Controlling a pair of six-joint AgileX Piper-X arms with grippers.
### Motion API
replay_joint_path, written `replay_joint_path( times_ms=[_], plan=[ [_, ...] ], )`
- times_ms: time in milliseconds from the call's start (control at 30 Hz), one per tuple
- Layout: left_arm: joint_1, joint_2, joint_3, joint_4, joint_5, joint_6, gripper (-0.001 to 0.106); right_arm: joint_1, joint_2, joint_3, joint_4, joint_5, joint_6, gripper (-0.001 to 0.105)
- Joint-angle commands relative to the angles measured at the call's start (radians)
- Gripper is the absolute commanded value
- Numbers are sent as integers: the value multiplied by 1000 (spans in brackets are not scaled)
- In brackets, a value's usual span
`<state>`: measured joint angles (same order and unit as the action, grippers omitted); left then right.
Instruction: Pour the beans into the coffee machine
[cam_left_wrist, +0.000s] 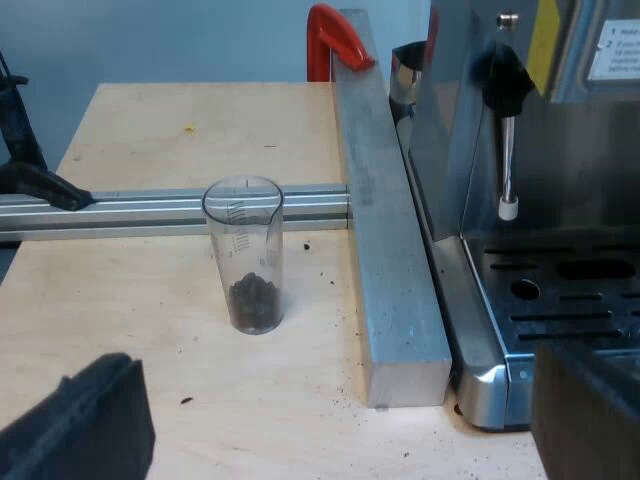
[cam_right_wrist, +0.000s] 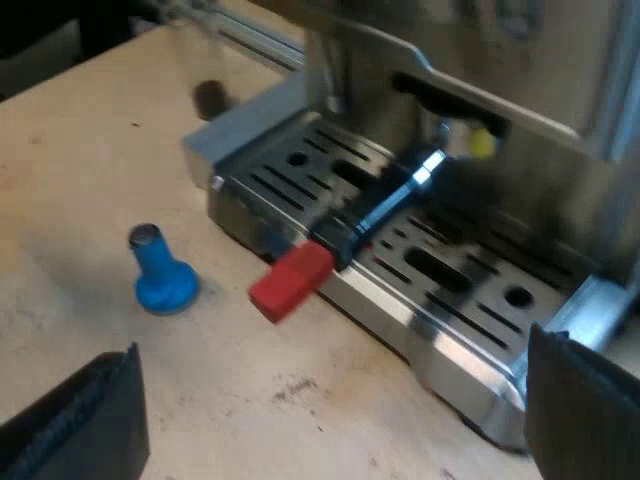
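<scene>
A clear measuring glass (cam_left_wrist: 245, 255) stands upright on the wooden table with dark coffee beans (cam_left_wrist: 253, 303) in its bottom. My left gripper (cam_left_wrist: 335, 430) is open, a short way back from the glass and holding nothing. The espresso machine (cam_left_wrist: 540, 180) stands beside a thick metal bar (cam_left_wrist: 385, 230). My right gripper (cam_right_wrist: 330, 430) is open above the table before the machine's drip tray (cam_right_wrist: 400, 260). The holder's dark handle (cam_right_wrist: 385, 205) juts out over that tray, ending in red (cam_right_wrist: 290, 282). A blue tamper (cam_right_wrist: 160, 272) stands on the table near the red end.
An aluminium rail (cam_left_wrist: 150, 208) crosses the table behind the glass and meets the metal bar. A red clamp (cam_left_wrist: 335, 40) grips the bar's far end, and a black clamp (cam_left_wrist: 30, 165) sits on the rail. A steam wand (cam_left_wrist: 508, 150) hangs over the tray.
</scene>
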<state>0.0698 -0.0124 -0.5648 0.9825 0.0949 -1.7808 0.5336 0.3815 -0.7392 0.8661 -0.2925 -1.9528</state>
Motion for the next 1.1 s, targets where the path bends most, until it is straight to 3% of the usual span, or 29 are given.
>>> replay_joint_path(
  times_ms=[33, 67, 100, 133, 400, 600, 900, 1100],
  plan=[
    [-2, 17, -4, -15, -23, -12, 78, 107, 62, -7, -116, -12, -13, 78],
    [-2, 24, -4, -17, -27, -12, 78, 162, 94, -4, -168, -12, -13, 78],
    [-2, 78, -4, -53, -82, -12, 78, 176, 102, -4, -180, -12, -13, 78],
    [-2, 96, -4, -73, -95, -12, 78, 217, 129, -3, -212, -10, -13, 78],
    [-2, 205, 5, -125, -122, 11, 76, 415, 306, -3, -377, 83, -6, 78],
    [-2, 245, 54, -207, -122, 61, 75, 488, 418, -3, -503, 126, 65, 78],
    [-2, 253, 248, -567, -124, 75, 75, 496, 477, -3, -620, 184, 95, 78],
    [-2, 255, 392, -831, -187, 54, 75, 496, 477, -3, -661, 208, 95, 78]
  ],
)
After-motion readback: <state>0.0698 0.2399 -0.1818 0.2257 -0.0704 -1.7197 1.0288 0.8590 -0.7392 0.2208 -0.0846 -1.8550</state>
